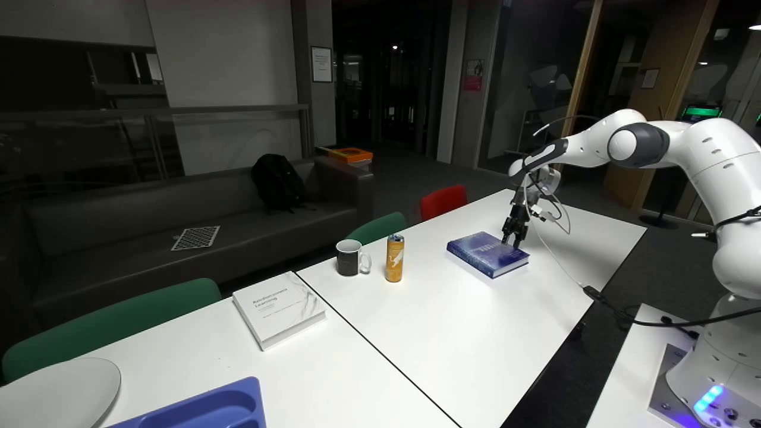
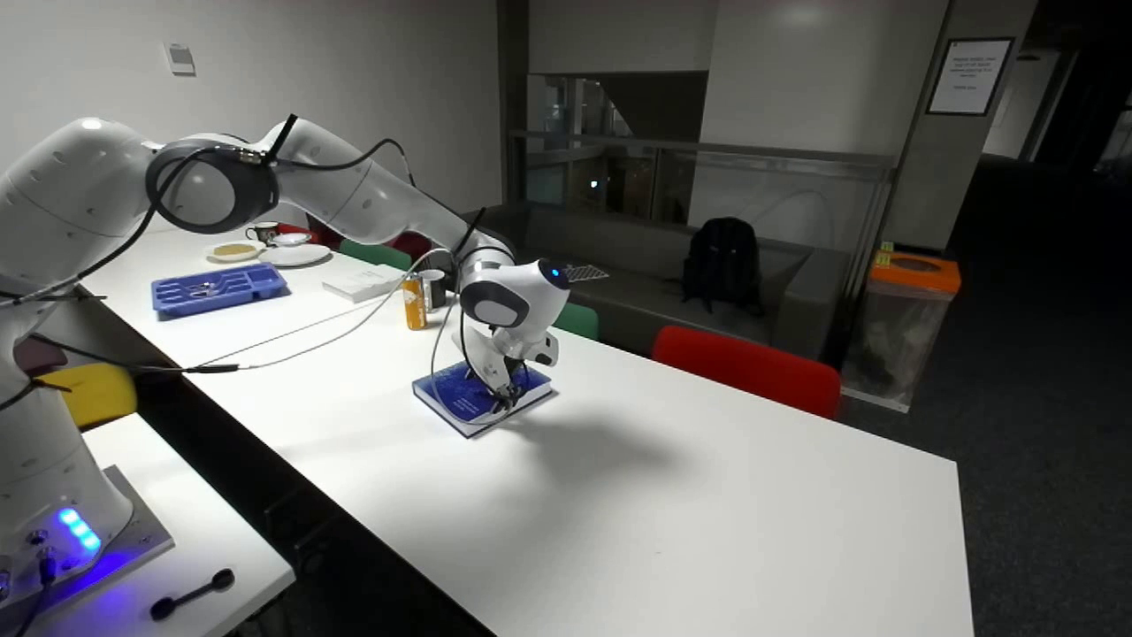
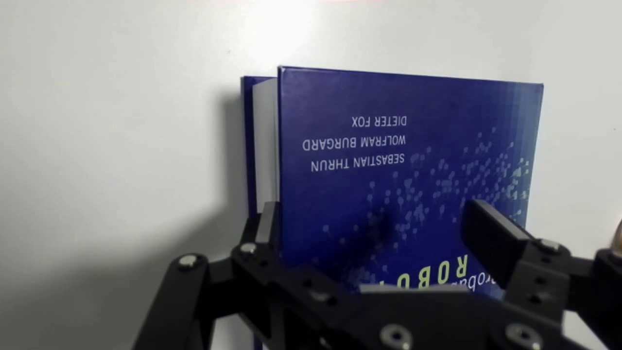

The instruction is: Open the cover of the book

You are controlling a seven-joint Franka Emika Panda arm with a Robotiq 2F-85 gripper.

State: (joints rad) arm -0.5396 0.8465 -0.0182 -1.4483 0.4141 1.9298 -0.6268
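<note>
The book (image 1: pixel 505 268) lies closed on the white table in both exterior views. Its blue cover (image 3: pixel 340 107) fills the middle of the wrist view, with a strip of white pages (image 3: pixel 265 136) showing along its left edge. My gripper (image 3: pixel 374 209) is open and points down at the book. One finger stands at the page-side edge, beside the cover's rim; whether it touches the rim I cannot tell. The other finger is over the cover. The gripper (image 1: pixel 512 241) is also seen at the book's edge in an exterior view (image 2: pixel 504 402). The cover's lower part is hidden behind the gripper.
An orange can (image 1: pixel 395 258) and a mug (image 1: pixel 349 258) stand on the table beside the book. A white book (image 1: pixel 278 309), a blue tray (image 2: pixel 219 290) and plates (image 2: pixel 296 256) lie farther along. A thin cable (image 2: pixel 336 332) hangs from the arm across the table.
</note>
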